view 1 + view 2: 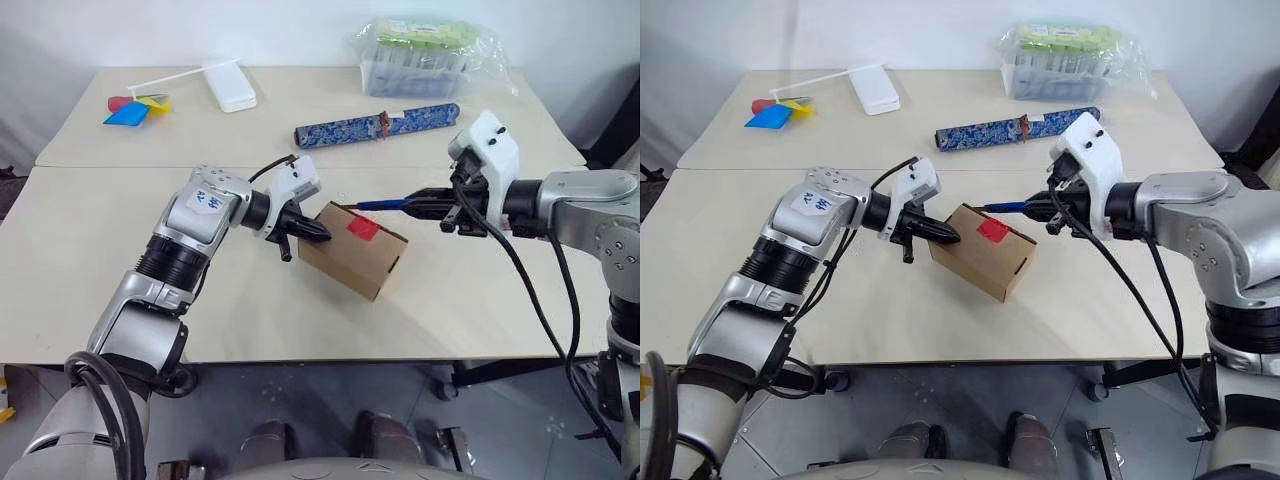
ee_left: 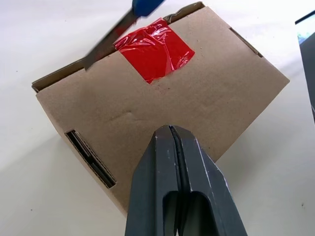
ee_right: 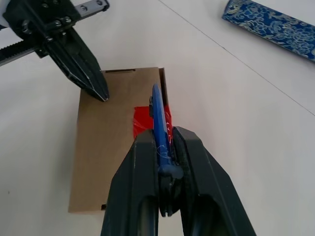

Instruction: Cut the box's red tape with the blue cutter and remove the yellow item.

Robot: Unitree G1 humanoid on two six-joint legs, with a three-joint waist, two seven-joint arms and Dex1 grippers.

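You're looking at the table (image 1: 90,260) with the box (image 1: 350,262) sitting just below the middle of the head view, tilted. Your left gripper (image 1: 318,232), fingers pinched fully together on nothing, is pressing its tip against the box's top face. Your right gripper (image 1: 428,206) is clamping the blue cutter (image 1: 382,204), whose tip is reaching over the red tape (image 1: 362,227) on the box's top face.

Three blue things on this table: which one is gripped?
The blue cutter, clamped in the right gripper over the red tape. The patterned blue roll and the blue paper scrap lie untouched farther back.
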